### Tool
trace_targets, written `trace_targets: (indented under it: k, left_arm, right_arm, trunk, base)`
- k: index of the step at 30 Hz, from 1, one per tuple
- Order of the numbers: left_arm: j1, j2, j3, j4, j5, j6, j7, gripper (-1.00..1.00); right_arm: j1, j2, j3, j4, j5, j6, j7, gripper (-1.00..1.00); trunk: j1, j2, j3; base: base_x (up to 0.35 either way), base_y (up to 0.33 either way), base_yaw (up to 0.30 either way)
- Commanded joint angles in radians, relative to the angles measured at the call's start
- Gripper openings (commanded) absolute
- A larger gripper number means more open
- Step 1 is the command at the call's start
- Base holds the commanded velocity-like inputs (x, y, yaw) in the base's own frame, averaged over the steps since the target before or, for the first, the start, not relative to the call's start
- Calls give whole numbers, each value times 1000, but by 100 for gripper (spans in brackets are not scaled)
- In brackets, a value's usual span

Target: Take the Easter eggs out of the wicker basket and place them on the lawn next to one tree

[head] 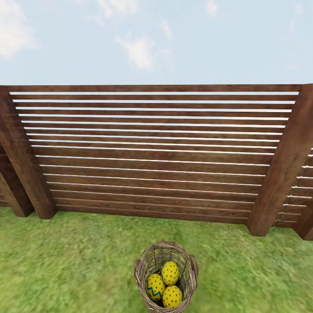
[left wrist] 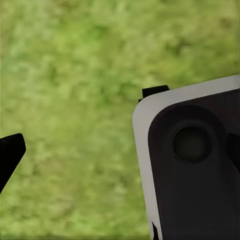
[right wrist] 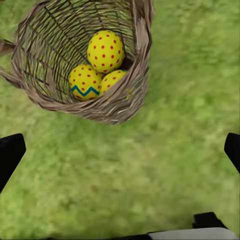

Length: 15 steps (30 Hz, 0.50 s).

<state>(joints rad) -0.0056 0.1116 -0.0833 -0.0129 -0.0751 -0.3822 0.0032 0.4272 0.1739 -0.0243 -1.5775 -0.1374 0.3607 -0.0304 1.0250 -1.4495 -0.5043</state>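
The wicker basket (head: 191, 266) stands upright on the lawn (head: 65, 261) at the lower middle of the head view. Three Easter eggs lie in it: a dotted one (head: 170, 273), one with a blue zigzag (head: 155, 287) and another dotted one (head: 172, 297). In the right wrist view the basket (right wrist: 115, 107) and its eggs (right wrist: 105, 51) lie ahead of my right gripper (right wrist: 120, 160), which is open, empty and apart from the basket. My left gripper (left wrist: 120, 160) hangs over bare grass with one fingertip (left wrist: 10, 155) showing far out to the side. The tree is out of view.
A tall wooden slat fence (head: 156, 152) with thick posts (head: 282, 165) closes off the lawn just behind the basket. Grass stretches to both sides of the basket. A white and dark part of the robot's body (left wrist: 195, 165) covers one side of the left wrist view.
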Motion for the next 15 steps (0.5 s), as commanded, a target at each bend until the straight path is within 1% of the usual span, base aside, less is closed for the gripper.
trace_targets:
  k: [1, 4, 5, 8, 10, 11, 15]
  left_arm:
    - [-1, 0, -7, 1, -2, -4, 1, 100]
    - [-1, 0, -7, 1, -2, -3, 1, 100]
    - [-1, 0, -7, 1, -2, -3, 1, 100]
    - [-1, 0, -7, 1, -2, -3, 1, 100]
    - [-1, 0, -7, 1, -2, -3, 1, 100]
    - [-1, 0, -7, 1, -2, -3, 1, 100]
    - [-1, 0, -7, 0, -2, -4, 1, 100]
  right_arm:
    - [-12, 1, 5, -3, -11, 23, -12, 100]
    - [-54, 1, 16, -5, -12, 85, -48, 100]
    - [-88, 1, 21, -6, -13, 127, -75, 100]
    - [-145, 1, 27, -6, -14, 182, -108, 100]
    - [-183, 1, 29, -7, -14, 211, -121, 100]
    - [-219, 1, 30, -7, -15, 234, -130, 100]
    - [-287, 1, 31, -7, -24, 280, -140, 100]
  trunk:
    - [0, -1, -1]
    - [0, -1, -1]
    - [0, -1, -1]
    - [0, -1, -1]
    - [0, -1, -1]
    - [0, -1, -1]
    - [0, -1, -1]
  base:
    - [0, 0, 0]
    - [0, 0, 0]
    - [0, 0, 0]
    - [0, 0, 0]
    - [0, 0, 0]
    - [0, 0, 0]
    - [0, 0, 0]
